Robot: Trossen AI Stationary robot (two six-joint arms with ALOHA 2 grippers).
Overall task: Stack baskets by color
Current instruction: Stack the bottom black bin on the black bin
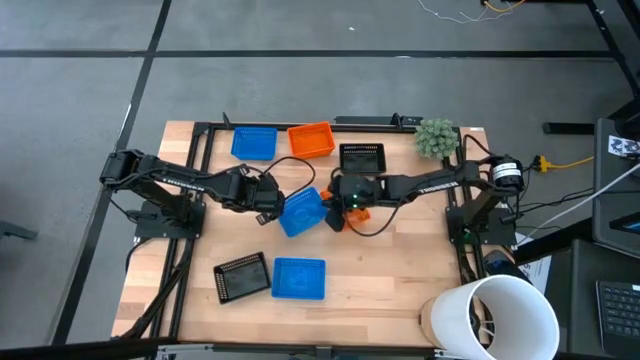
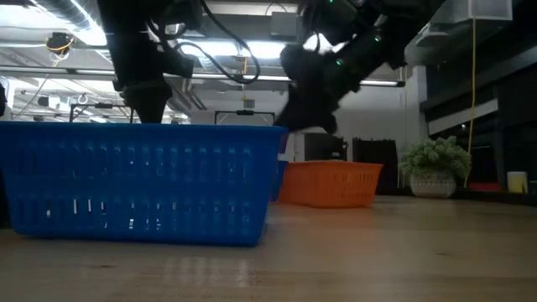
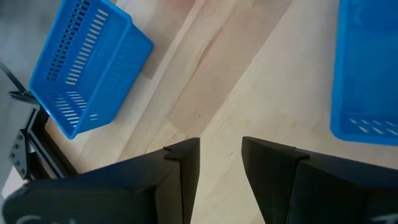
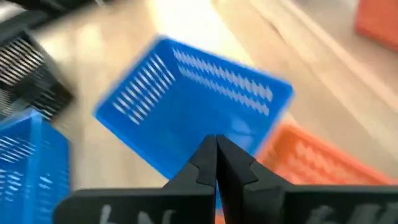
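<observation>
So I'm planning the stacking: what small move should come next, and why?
Probably carry the middle blue basket toward another blue one: the right gripper's fingers are shut, holding its rim, beside an orange basket. The left gripper is open.

The pale wooden table point(image 1: 380, 270) is carrying several perforated plastic baskets. A blue basket point(image 1: 302, 211) is between the left gripper point(image 1: 268, 203) and right gripper point(image 1: 335, 207), beside an orange basket point(image 1: 357, 211) under the right one. Farther back are sitting a blue basket point(image 1: 254, 142), an orange basket point(image 1: 311, 140), a black basket point(image 1: 362, 158) and a green fuzzy plant point(image 1: 437, 138). Nearer the front are lying a black basket point(image 1: 243, 277) and blue basket point(image 1: 299, 279).
</observation>
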